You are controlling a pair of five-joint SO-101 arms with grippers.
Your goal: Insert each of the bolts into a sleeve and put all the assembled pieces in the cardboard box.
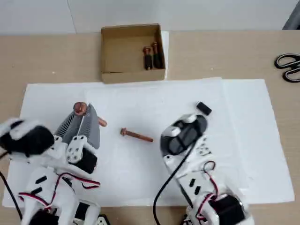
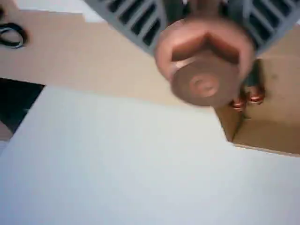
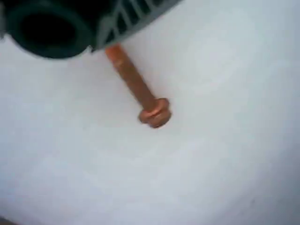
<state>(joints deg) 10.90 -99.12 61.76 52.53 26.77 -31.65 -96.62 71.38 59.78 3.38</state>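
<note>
My left gripper (image 1: pixel 86 114) is shut on a copper bolt (image 1: pixel 80 108), held above the left part of the white paper; in the left wrist view the bolt head (image 2: pixel 204 63) faces the camera between grey fingers (image 2: pixel 136 18). A second copper bolt (image 1: pixel 136 135) lies loose on the paper between the arms. My right gripper (image 3: pixel 89 26) hovers just right of it and is shut on a black sleeve (image 3: pixel 46 29), whose hollow end shows above the lying bolt (image 3: pixel 138 92). Another black sleeve (image 1: pixel 203 108) rests on the paper. The cardboard box (image 1: pixel 112 51) holds two assembled pieces (image 1: pixel 153 56).
White paper (image 1: pixel 243 140) covers most of the wooden table. Scissors (image 1: pixel 288 66) lie at the far right edge. The box stands beyond the paper's far edge, and its assembled pieces (image 2: pixel 248 96) show in the left wrist view.
</note>
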